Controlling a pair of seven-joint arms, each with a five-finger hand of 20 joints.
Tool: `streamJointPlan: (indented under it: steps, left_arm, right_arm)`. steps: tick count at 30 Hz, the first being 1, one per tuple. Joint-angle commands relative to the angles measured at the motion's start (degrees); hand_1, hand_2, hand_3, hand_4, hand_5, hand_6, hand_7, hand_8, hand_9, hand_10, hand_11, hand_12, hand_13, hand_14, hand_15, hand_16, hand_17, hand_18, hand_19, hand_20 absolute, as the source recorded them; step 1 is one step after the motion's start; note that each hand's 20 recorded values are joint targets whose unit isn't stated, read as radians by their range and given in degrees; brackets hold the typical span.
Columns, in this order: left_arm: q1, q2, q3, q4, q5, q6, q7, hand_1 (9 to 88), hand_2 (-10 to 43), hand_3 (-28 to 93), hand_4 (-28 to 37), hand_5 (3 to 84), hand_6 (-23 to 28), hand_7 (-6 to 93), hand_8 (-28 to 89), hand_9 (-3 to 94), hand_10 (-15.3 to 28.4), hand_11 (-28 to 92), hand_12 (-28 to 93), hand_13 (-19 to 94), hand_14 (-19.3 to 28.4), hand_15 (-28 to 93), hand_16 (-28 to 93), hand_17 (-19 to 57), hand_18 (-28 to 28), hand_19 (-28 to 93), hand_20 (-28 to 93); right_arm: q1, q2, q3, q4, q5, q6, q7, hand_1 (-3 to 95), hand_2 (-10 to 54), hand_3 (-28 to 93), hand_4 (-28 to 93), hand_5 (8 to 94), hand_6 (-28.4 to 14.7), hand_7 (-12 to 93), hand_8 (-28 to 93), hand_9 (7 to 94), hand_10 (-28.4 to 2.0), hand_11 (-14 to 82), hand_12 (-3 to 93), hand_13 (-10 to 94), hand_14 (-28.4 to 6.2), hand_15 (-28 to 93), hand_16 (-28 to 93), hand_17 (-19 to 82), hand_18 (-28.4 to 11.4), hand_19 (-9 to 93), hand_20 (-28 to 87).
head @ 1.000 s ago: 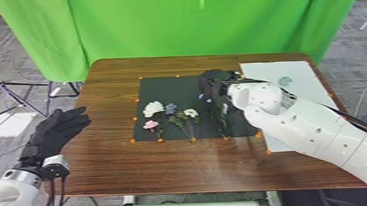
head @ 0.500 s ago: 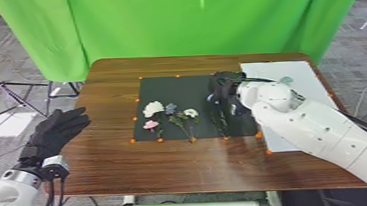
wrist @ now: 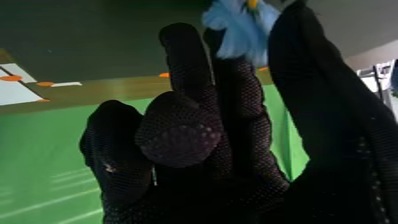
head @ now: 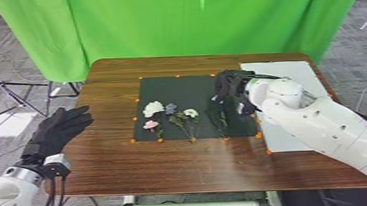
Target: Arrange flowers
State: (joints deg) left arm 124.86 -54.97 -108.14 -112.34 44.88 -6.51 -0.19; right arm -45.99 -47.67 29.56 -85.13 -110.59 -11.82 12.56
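Head view: a large white flower [head: 154, 108], a pink blossom [head: 151, 124], a grey-blue bloom [head: 170, 107] and a small white flower [head: 191, 112] lie grouped on the dark rectangular mat [head: 175, 86], stems towards the robot, presumably so every head shows. The right robot hand [head: 231, 85] is over the mat's right side; in the right wrist view its narrow grip appears to pinch a light-blue flower [wrist: 238, 32] near the petals, likely for steering its placement. The relaxed left robot hand [head: 58, 130] leaves the layout room near the table [head: 192, 165] edge.

A green curtain [head: 195, 30] hangs, and a dark tripod [head: 1, 87] stands on grey carpet [head: 354, 48].
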Motion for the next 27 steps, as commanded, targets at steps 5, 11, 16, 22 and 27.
streamJointPlan:
  steps: [5, 11, 16, 22, 27]
  left_arm:
    - [1.0, -0.56, -0.72, -0.63, 0.08, -0.06, -0.40, 22.1, -1.9, 62, -22.5, 44.6, 4.5, 10.3, -5, 42.8, 13.6, 19, 16, 32, 18.2, 12, 6, -0.2, 14.4, 8, 15]
    - [-1.1, 0.08, 0.62, 0.23, 0.15, -0.69, -1.20, 22.1, -1.9, 62, -22.5, 44.6, 4.5, 10.4, -5, 42.7, 13.6, 19, 16, 32, 18.2, 12, 6, -0.3, 14.5, 8, 15]
    - [-0.3, -0.35, 0.05, -0.07, -0.20, 0.03, -0.71, 22.1, -1.9, 62, -22.4, 44.5, 4.5, 10.4, -5, 42.7, 13.6, 19, 16, 32, 18.2, 12, 6, -0.3, 14.5, 8, 15]
    - [1.7, -1.38, -0.47, -0.99, -0.08, 0.71, -0.48, 22.2, -1.8, 62, -22.5, 44.6, 4.4, 10.4, -5, 42.7, 13.7, 19, 16, 32, 18.3, 12, 6, -0.4, 14.5, 8, 15]
    - [2.2, -1.48, 0.04, -1.11, 0.09, 0.58, -0.78, 22.3, -1.7, 62, -22.4, 44.7, 4.5, 10.7, -5, 42.8, 13.6, 19, 16, 32, 18.3, 13, 6, -0.3, 14.5, 8, 15]
  right_arm:
    - [2.2, 1.4, 3.5, -5.0, 3.3, -0.5, -0.4, 38.7, -9.5, 62, -14, 67.3, 3.8, 18, -4, 70.2, -13.1, 14.8, 22.5, 83, -3.6, 69, 31, 58, -15.1, 93, 63]
    - [1.2, 3.7, 7.9, -4.3, 0.1, 4.1, 2.9, 36.8, -9.5, 63, -14, 66.2, 3.6, 18, -9, 69.0, -13.4, 13.8, 22.2, 83, -3.8, 68, 31, 58, -15.1, 93, 62]
    - [-0.8, 5.3, 10.3, -0.6, -3.2, 5.2, 7.7, 34.5, -9.5, 64, -14, 60.5, 2.7, 16, -9, 62.1, -13.4, 9.2, 20.3, 83, -3.7, 68, 31, 58, -15.0, 93, 60]
    - [-4.6, 4.5, 13.9, 4.2, -4.4, 1.2, 13.0, 31.8, -9.5, 64, -15, 55.4, 2.2, 13, -8, 55.2, -15.6, 6.9, 18.3, 82, -3.9, 67, 30, 57, -15.4, 93, 59]
    - [-4.9, 2.4, 14.4, 9.3, -9.3, -0.8, 13.2, 30.9, -9.5, 63, -16, 52.3, 2.0, 11, -7, 53.5, -17.1, 6.7, 16.5, 82, -4.1, 67, 30, 57, -16.0, 93, 58]
